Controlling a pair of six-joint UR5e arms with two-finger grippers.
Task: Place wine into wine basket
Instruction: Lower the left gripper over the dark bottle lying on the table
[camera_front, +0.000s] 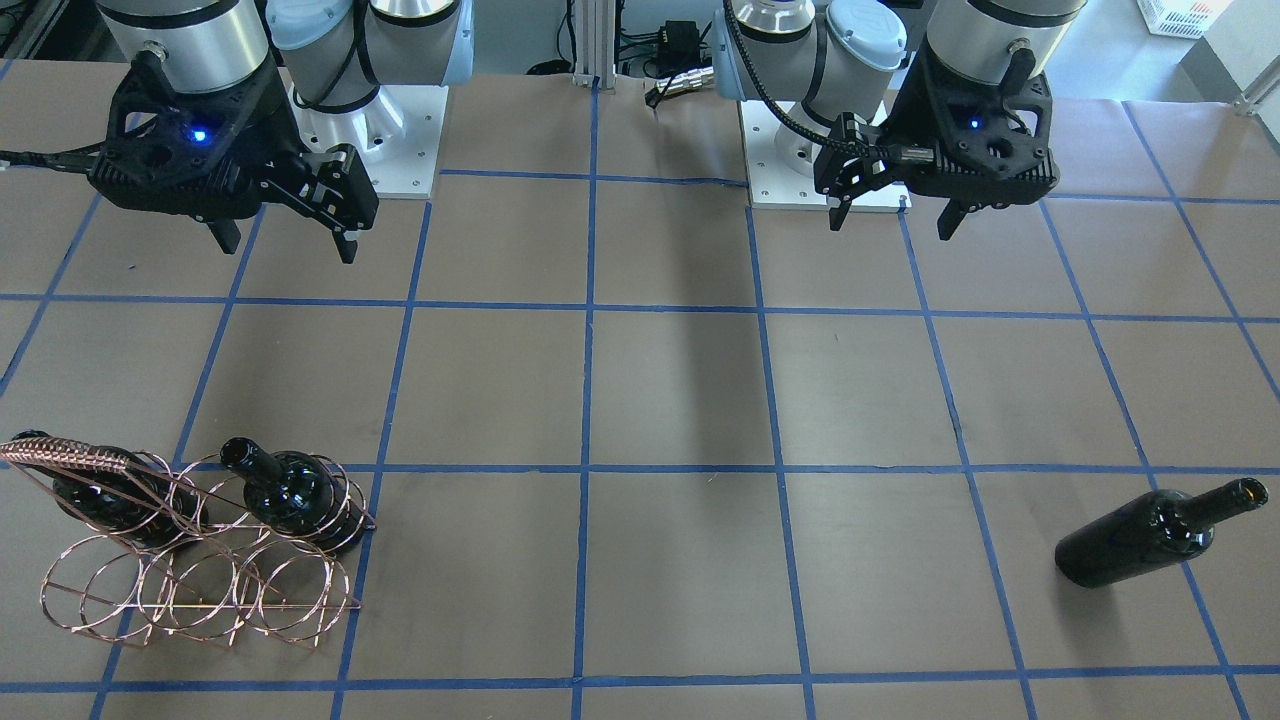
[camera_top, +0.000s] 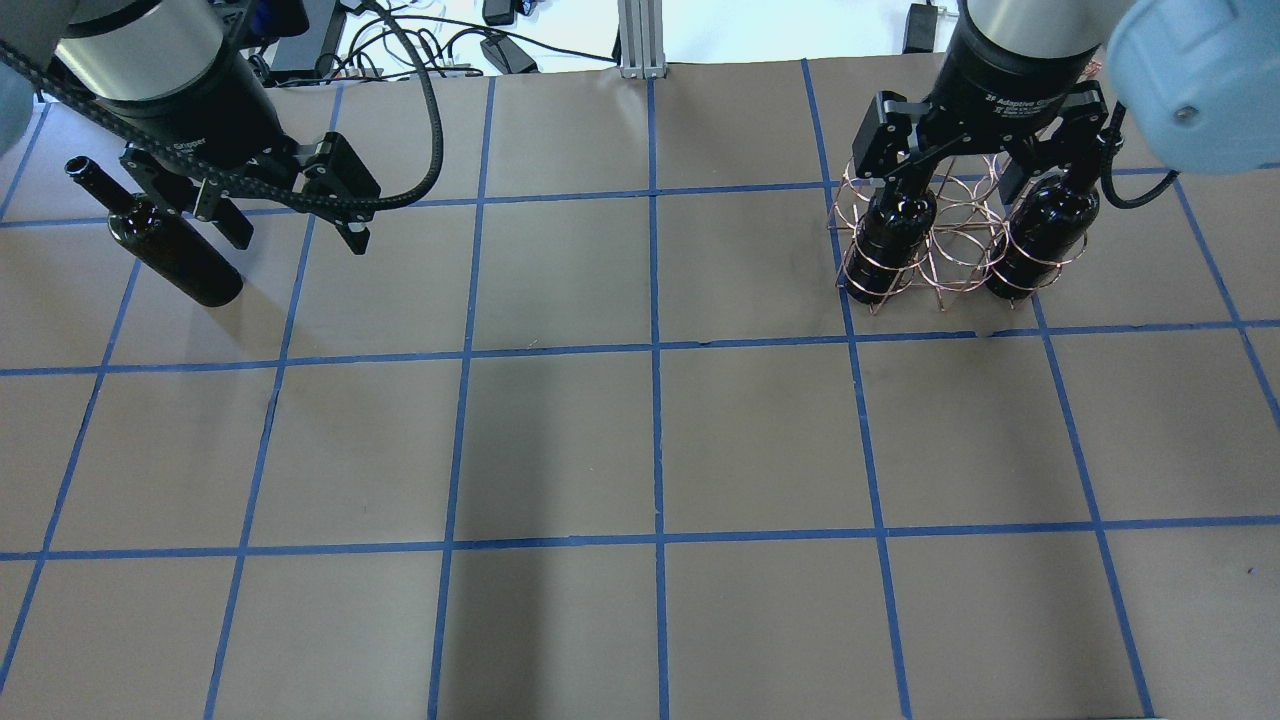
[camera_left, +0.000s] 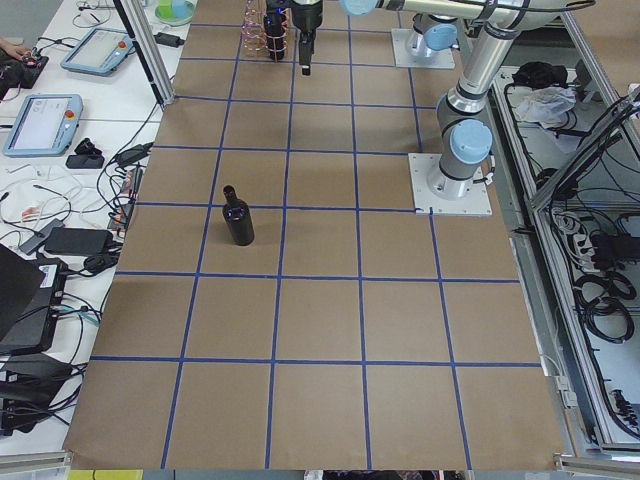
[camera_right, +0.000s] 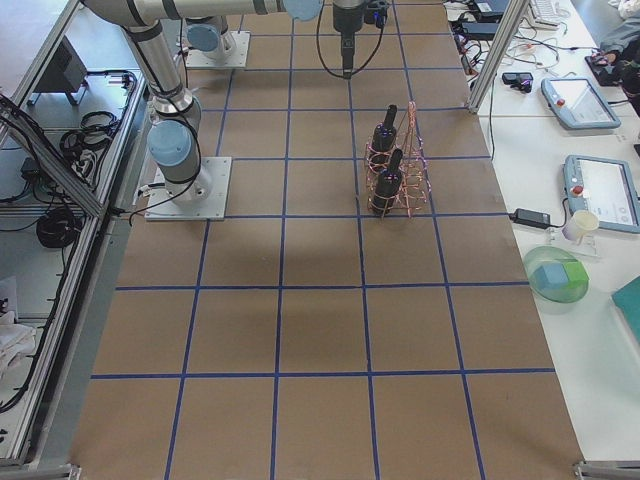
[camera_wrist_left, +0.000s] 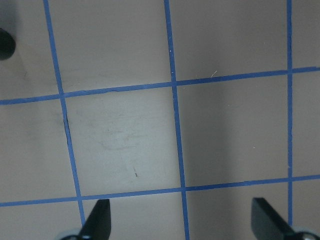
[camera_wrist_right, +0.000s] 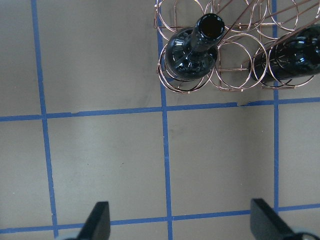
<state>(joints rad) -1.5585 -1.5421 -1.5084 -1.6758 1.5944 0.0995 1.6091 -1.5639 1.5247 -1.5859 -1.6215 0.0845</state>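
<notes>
The loose wine bottle (camera_front: 1140, 540), dark glass with no label, stands upright on the paper on my left side; it also shows in the overhead view (camera_top: 170, 250) and the exterior left view (camera_left: 238, 218). The copper wire wine basket (camera_front: 200, 590) stands on my right side and holds two identical bottles (camera_front: 290, 495) (camera_front: 110, 500). My left gripper (camera_front: 893, 225) is open and empty, high above the table beside the loose bottle (camera_wrist_left: 5, 42). My right gripper (camera_front: 288, 250) is open and empty, raised near the basket (camera_wrist_right: 225, 75).
The table is brown paper with a blue tape grid (camera_top: 655, 350). The two arm bases (camera_front: 390, 140) (camera_front: 800, 160) stand at the robot's edge. Cables (camera_top: 480, 50) lie beyond the far edge. The basket's middle rings (camera_top: 955, 265) hold nothing.
</notes>
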